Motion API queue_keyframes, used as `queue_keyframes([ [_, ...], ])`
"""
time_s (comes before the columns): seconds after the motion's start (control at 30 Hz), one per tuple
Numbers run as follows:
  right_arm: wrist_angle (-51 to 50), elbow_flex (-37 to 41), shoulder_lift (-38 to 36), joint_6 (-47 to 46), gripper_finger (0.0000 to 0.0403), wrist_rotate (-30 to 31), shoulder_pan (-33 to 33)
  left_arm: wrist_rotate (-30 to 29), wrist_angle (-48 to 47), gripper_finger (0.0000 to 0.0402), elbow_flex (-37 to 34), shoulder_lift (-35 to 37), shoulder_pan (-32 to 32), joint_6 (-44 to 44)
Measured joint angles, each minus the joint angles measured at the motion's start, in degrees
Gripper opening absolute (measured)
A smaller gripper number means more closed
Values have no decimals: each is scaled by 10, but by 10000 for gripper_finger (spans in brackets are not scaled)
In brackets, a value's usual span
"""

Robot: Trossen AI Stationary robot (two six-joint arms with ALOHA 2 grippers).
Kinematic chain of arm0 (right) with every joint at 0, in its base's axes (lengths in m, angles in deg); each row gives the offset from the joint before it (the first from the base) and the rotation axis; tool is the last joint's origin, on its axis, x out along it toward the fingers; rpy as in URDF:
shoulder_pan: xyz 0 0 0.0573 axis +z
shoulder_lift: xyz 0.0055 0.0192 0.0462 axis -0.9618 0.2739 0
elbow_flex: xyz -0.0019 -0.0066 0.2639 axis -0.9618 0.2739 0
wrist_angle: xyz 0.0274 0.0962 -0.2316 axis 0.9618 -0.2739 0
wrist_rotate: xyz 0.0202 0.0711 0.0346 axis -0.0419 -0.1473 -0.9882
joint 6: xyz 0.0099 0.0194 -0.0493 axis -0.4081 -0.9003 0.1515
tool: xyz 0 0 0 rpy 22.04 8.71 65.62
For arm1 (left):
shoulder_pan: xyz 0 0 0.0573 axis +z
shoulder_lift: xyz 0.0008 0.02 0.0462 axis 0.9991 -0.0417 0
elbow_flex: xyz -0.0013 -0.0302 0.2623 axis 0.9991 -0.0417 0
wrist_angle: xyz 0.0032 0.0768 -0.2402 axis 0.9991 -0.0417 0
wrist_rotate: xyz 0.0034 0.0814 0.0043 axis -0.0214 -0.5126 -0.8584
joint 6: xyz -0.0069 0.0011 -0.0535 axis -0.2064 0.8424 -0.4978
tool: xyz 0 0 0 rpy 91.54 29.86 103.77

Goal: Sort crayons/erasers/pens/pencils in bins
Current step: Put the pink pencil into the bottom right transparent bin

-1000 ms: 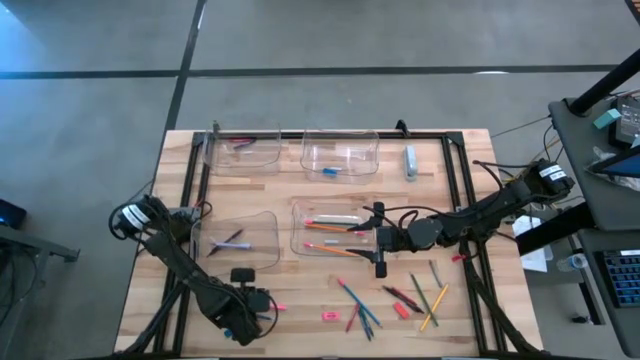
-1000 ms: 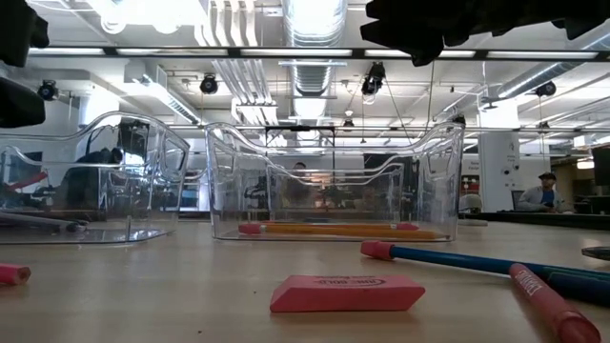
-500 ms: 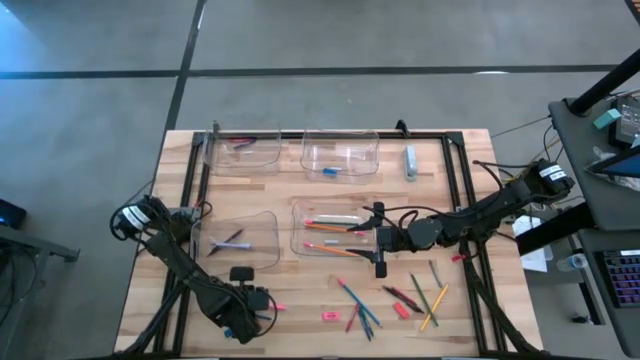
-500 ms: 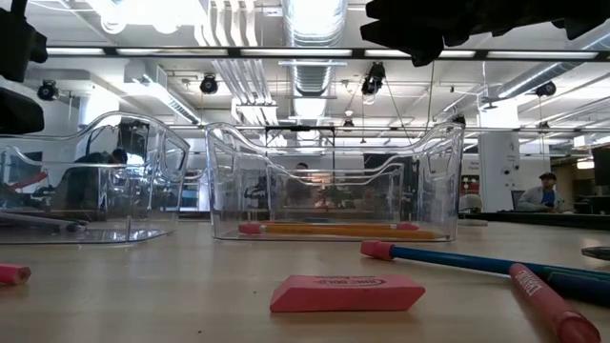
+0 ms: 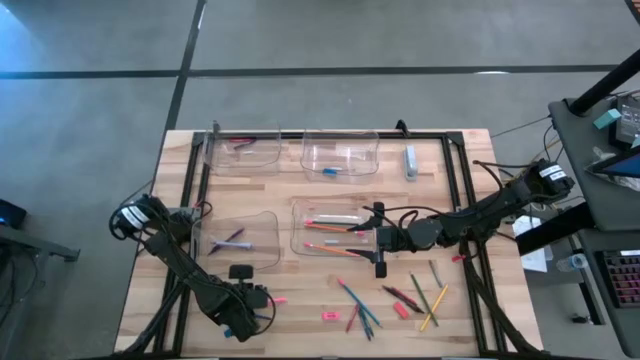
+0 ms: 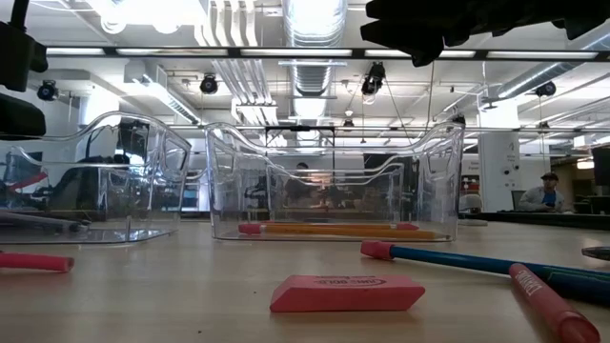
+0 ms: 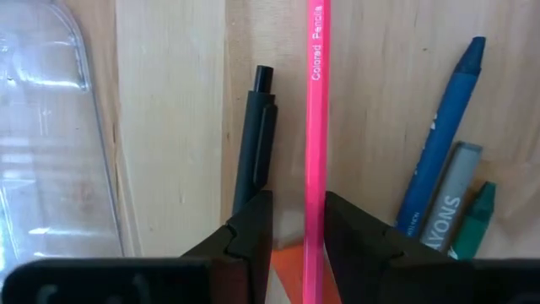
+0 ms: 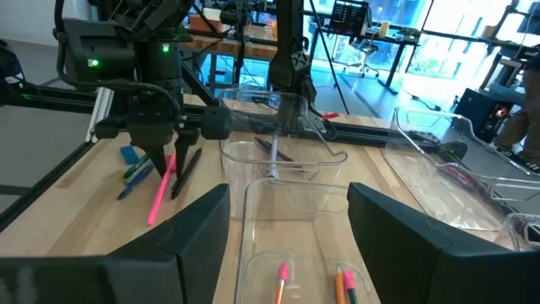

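Left wrist view was filled by a pink pencil (image 7: 314, 143) between the two dark fingers (image 7: 253, 232) of the left gripper (image 7: 297, 228), the stick running straight out past them over bare wood, with a black pen (image 7: 253, 139) lying just beside it on one side and a blue crayon (image 7: 439, 139) with a teal one on the other. From overhead, the left gripper (image 5: 250, 300) was seen near the table's front edge, left of centre, the pencil's pink end (image 5: 279, 299) showing beside it, and open board was left between it and the loose heap (image 5: 385, 300) of pencils, pens, crayons and erasers to the right. A pink eraser (image 6: 347, 292) was seen lying flat in the low view, in front of a clear bin (image 6: 334, 186). Four bins were set on the table: two along the far edge, one (image 5: 240, 150) with dark pens and one (image 5: 340, 155) with a blue piece; a third (image 5: 236, 240) at the left with a purple stick; a fourth (image 5: 330, 230) at centre with orange and pink pencils. The right gripper (image 5: 379, 247) was held above that central bin's right rim, its fingers (image 8: 190, 232) spread wide and gripping nothing.
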Motion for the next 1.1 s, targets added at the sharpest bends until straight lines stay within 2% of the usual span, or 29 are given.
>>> queue_keyframes([
  [0.13, 0, 0, 0, 0, 228, 0, 0, 0, 0, 73, 0, 0, 0, 0],
  [0.37, 1, 0, 0, 0, 228, 0, 0, 7, -1, 10, 4, -1, 1, -1],
  [0.5, 5, 0, 0, 0, 228, 0, 0, 20, -8, 10, 30, 0, 5, 0],
  [0.67, 8, 0, 0, -6, 228, 0, 0, 16, -75, 10, 75, 13, 6, 1],
  [0.93, 9, 0, 0, -5, 228, 0, 0, -45, -175, 10, 145, 33, 16, 8],
  [1.1, 19, 0, 0, -8, 228, 0, 0, -85, -204, 9, 182, 44, 45, 68],
])
